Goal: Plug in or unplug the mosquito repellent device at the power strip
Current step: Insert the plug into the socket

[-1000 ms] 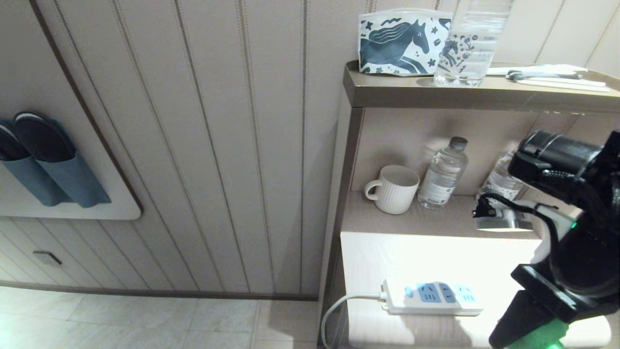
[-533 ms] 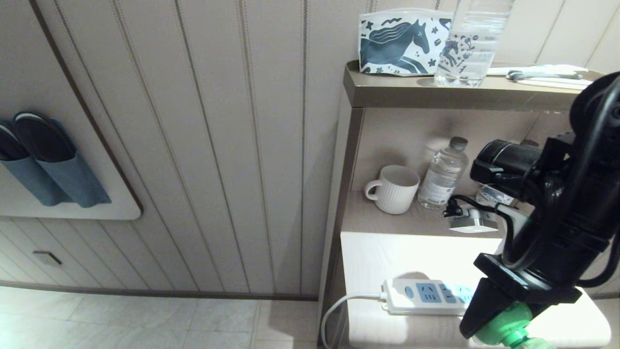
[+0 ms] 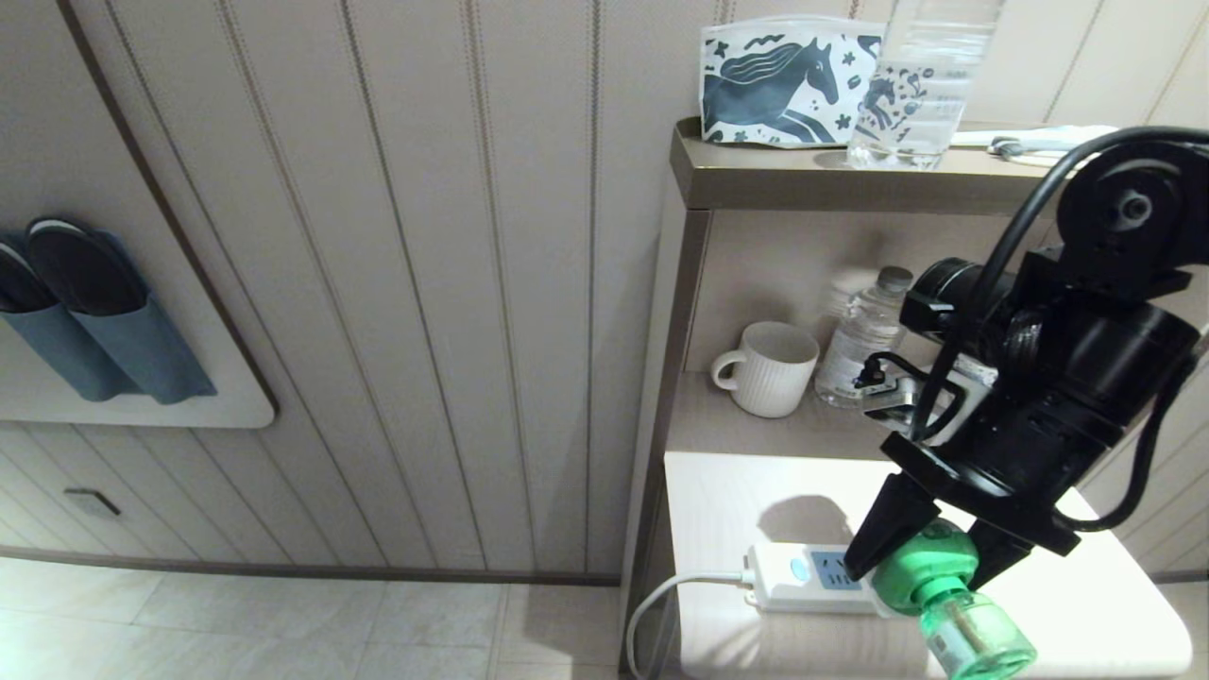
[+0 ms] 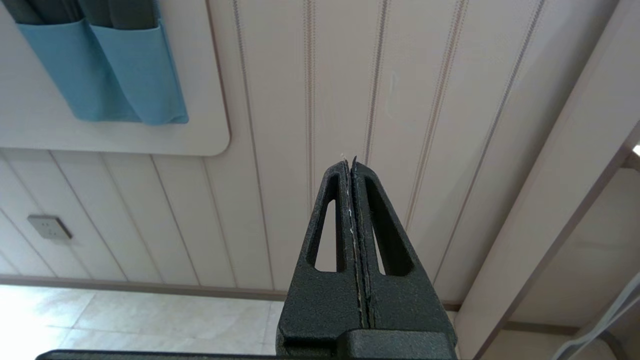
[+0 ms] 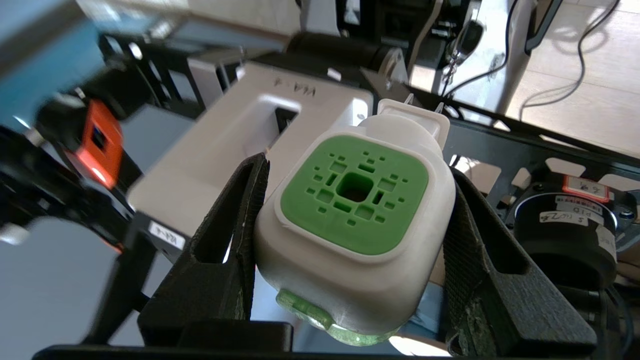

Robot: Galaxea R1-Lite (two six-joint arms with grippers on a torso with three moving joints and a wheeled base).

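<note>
At lower right of the head view, the right gripper clamps one mosquito repellent device between its two black fingers, the jaws part open and pressed against the sides of the unit's head. The device hangs tilted, its translucent green bottle pointing toward the bottom right corner, directly over the right end of the single power strip. Whether its plug touches a socket cannot be told. Only one light-blue socket panel and the blue oval button show; the rest of the strip is hidden behind the gripper and device. The strip lies on a white counter, and its one white cord loops off the left edge.

The right wrist view shows the device head-on, a white rounded body with a green perforated centre, squeezed between the two fingers.

On the shelf at centre right stand one white ribbed mug and one clear water bottle just beside it. On the ledge at upper right sit one horse-print pouch and a second clear bottle.

The left gripper hangs before a panelled wall, its two fingers pressed together and holding nothing. Two slippers sit in blue pockets at left.
</note>
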